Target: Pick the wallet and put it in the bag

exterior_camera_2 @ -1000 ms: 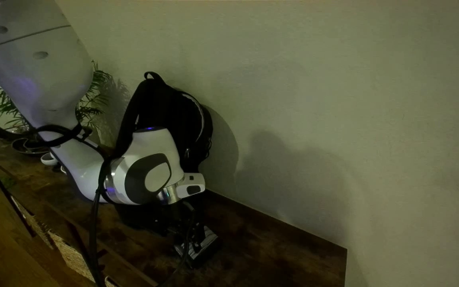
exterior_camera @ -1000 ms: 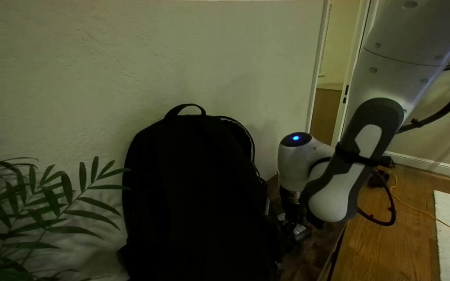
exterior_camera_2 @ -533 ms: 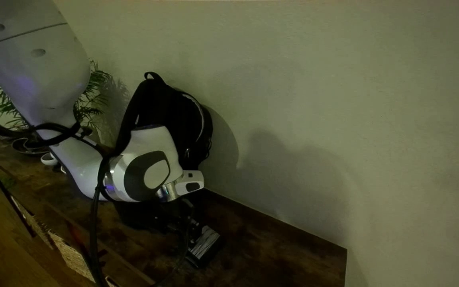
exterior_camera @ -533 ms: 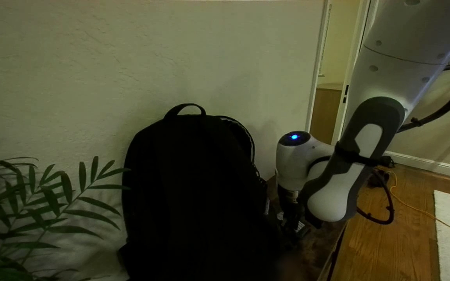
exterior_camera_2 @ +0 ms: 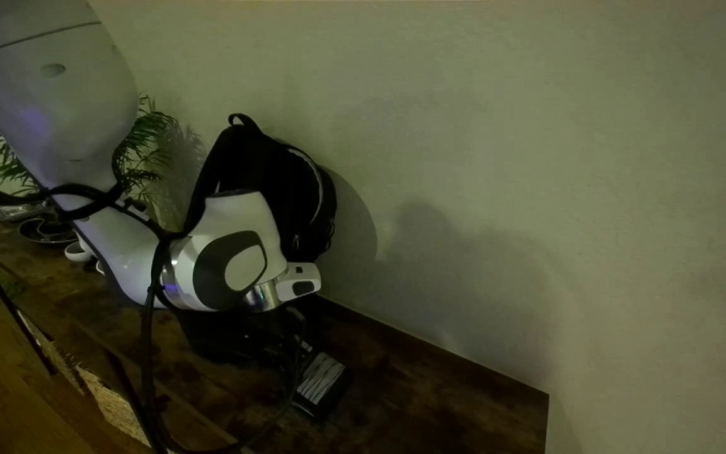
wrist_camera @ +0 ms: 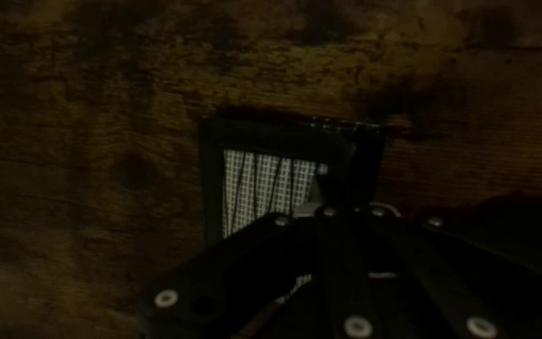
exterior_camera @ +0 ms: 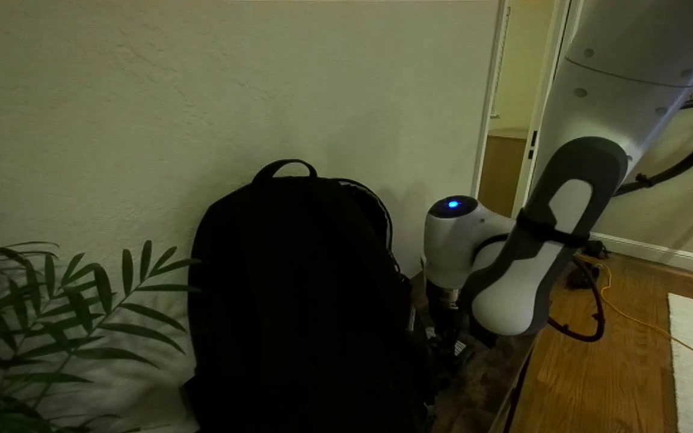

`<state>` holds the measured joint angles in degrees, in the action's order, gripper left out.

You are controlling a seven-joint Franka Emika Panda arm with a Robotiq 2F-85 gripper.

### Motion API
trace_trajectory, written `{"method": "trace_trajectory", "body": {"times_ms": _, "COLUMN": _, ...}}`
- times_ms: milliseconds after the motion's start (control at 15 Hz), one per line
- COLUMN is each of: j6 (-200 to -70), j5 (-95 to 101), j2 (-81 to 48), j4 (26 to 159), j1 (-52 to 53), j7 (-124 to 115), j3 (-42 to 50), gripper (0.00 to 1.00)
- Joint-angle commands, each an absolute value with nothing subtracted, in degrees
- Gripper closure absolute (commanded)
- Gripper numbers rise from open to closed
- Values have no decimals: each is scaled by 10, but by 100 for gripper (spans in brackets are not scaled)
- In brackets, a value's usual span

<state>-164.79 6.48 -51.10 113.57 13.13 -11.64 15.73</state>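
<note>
- Apparently holding the wallet clamped in the gripper, dimly seen
- Low over the tabletop
- Near the black bag in both exterior views

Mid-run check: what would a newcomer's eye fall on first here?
The big black bag, standing by the wall in an exterior view. Then the white arm, its blue light glowing right of the bag there. In the wrist view, the wallet shows a pale pattern against dark wood.
</note>
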Motion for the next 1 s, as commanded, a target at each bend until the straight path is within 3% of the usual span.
{"method": "trace_trajectory", "body": {"times_ms": 0, "j6": -1626, "j5": 66, "j2": -443, "j4": 1185, "j1": 91, "j7": -69, "j3": 121, "gripper": 96}}
{"method": "trace_trajectory", "body": {"times_ms": 933, "j6": -1597, "j5": -28, "j2": -395, "j4": 1180, "j1": -179, "j7": 130, "j3": -48, "gripper": 96}}
